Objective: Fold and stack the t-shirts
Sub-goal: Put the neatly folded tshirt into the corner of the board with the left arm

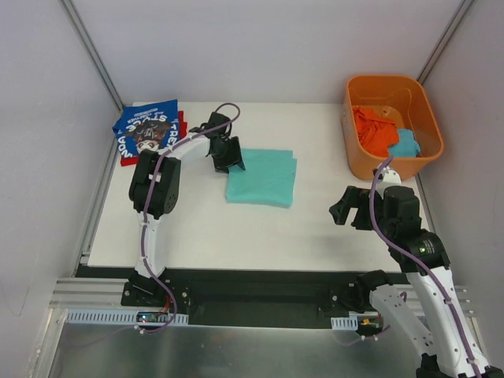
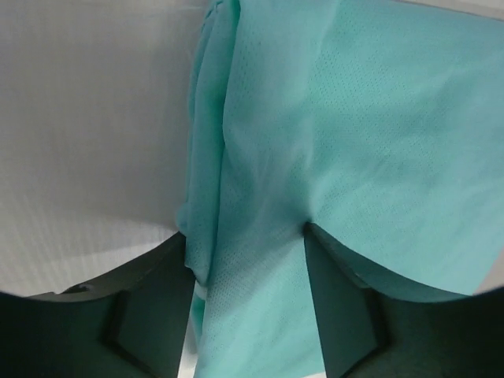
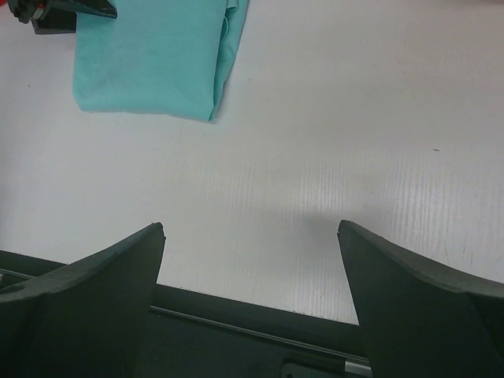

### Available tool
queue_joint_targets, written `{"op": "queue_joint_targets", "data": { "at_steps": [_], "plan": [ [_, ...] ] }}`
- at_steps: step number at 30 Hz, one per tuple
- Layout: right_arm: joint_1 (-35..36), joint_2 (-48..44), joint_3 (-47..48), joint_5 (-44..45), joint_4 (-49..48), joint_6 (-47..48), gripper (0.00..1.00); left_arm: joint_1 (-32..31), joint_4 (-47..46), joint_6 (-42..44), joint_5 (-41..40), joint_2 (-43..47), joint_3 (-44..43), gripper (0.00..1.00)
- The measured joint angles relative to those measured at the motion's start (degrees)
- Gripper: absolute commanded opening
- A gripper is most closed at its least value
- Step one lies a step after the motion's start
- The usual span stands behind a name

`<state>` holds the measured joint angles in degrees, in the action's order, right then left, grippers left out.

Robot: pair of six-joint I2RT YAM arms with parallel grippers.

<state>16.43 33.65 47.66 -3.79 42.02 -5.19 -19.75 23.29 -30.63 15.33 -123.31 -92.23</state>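
Where the mint-teal t-shirt (image 1: 262,177) lies: near mid-table, flat, folded to a neat rectangle, well apart from both the pile and the tub
Left gripper (image 1: 228,157): on that shirt's left edge, jaws partway in, the folded layers bunched between both fingers (image 2: 150,307); taking it by the edge looks meant to move the whole bundle without undoing the folds
Finished pile: royal-blue t-shirt (image 1: 147,126) lying on a red t-shirt (image 1: 126,160) in the back left corner, within the left arm's reach; probably where the teal one is bound
Right gripper (image 1: 353,211): jaws wide, nothing in them, hovering over bare table at the front right; by my reading it is kept clear of the other arm's path
Orange tub (image 1: 431,138): back right corner, holding a crumpled orange cloth (image 1: 372,130) and a blue-green cloth (image 1: 405,146); seemingly the stock yet to be folded
Table (image 1: 236,228): white, matt, faintly ribbed; cloth should slide on it easily
Room: pale grey walls on three sides, metal struts in the back corners, a black rail along the near edge
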Motion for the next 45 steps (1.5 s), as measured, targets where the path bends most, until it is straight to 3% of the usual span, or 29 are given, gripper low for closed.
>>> {"op": "queue_joint_targets", "data": {
  "at_steps": [5, 8, 9, 17, 22, 27, 38, 45],
  "plan": [
    [0.0, -0.4, 0.0, 1.5, 2.0, 1.5, 0.96, -5.4, 1.1, -0.3, -8.0, -1.1, -1.8, 0.29],
    [0.0, -0.3, 0.0, 2.0, 2.2, 2.3, 0.96, -8.4, 2.8, -0.6, -12.5, -2.0, -3.6, 0.03],
    [0.0, -0.3, 0.0, 2.1, 2.2, 2.6, 0.96, -9.2, 3.3, -0.5, -13.9, -2.4, -4.4, 0.0],
    [0.0, 0.5, 0.0, 3.1, 2.2, 3.7, 0.96, -11.3, 8.8, 2.3, -23.8, -4.2, -9.7, 0.0],
    [0.0, 0.3, 0.0, 5.1, 2.2, 4.0, 0.96, -10.8, 12.4, 10.1, -38.3, -4.2, -11.6, 0.0],
    [0.0, 0.3, 0.0, 6.6, 2.0, 4.0, 0.96, -7.0, 13.6, 20.8, -46.2, -4.2, -17.6, 0.0],
    [0.0, 3.3, 0.0, 9.2, 1.9, 4.9, 0.96, 9.1, 12.0, 42.0, -49.2, -3.5, -28.6, 0.0],
    [0.0, 5.1, 0.0, 9.6, 1.9, 5.4, 0.96, 12.8, 11.3, 50.4, -49.5, -3.5, -36.2, 0.0]
  ]
}}
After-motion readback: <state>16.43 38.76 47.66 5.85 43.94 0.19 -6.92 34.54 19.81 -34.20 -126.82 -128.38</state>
